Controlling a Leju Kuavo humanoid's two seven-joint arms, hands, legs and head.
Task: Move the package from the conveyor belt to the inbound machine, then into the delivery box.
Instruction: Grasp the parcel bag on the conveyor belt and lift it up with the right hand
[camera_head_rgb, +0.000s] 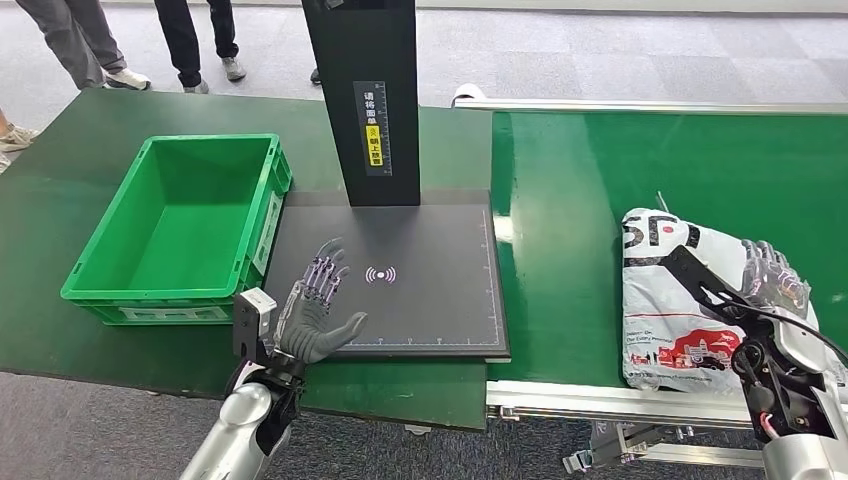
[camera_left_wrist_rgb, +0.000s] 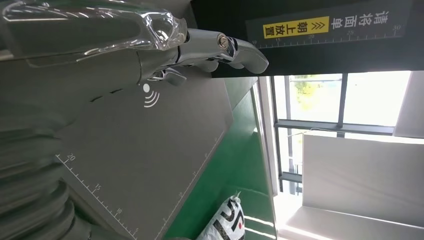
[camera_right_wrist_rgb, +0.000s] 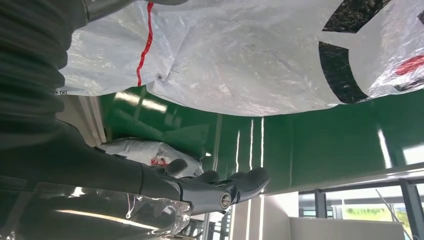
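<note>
Left hand (camera_head_rgb: 315, 312): fingers spread, holding nothing, poised over the near-left part of the scanner pad (camera_head_rgb: 440, 300). Crate (camera_head_rgb: 255, 215): green, open-topped, on the green surface (camera_head_rgb: 80, 140) just left of the pad, nothing visible inside. Scanner pad: dark, ruled edges, white wireless mark (camera_head_rgb: 380, 274) at centre; black post (camera_head_rgb: 365, 90) with a yellow label rising from its far side. Belt (camera_head_rgb: 580, 200): green, metal-framed, right of the pad. Package (camera_head_rgb: 665, 300): white plastic mailer with black and red print, lying on the near-right part of the belt, well apart from pad and crate. Right hand (camera_head_rgb: 770, 275): on or just over the package's right side, fingers curved; whether it grips the plastic cannot be told. Handling note, as a judgement: the step in hand is securing the package; the slack, slippery film likely calls for a broad hold on a gathered fold or under an edge, then a lift clear of the belt frame before carrying it left to the wireless mark. Obscured: the right arm covers part of the package; finger contact is not resolved in the right wrist view, where a second white parcel (camera_right_wrist_rgb: 150, 150) shows further along the belt. People's legs (camera_head_rgb: 190, 40) stand beyond the surface, cut off at the frame.
</note>
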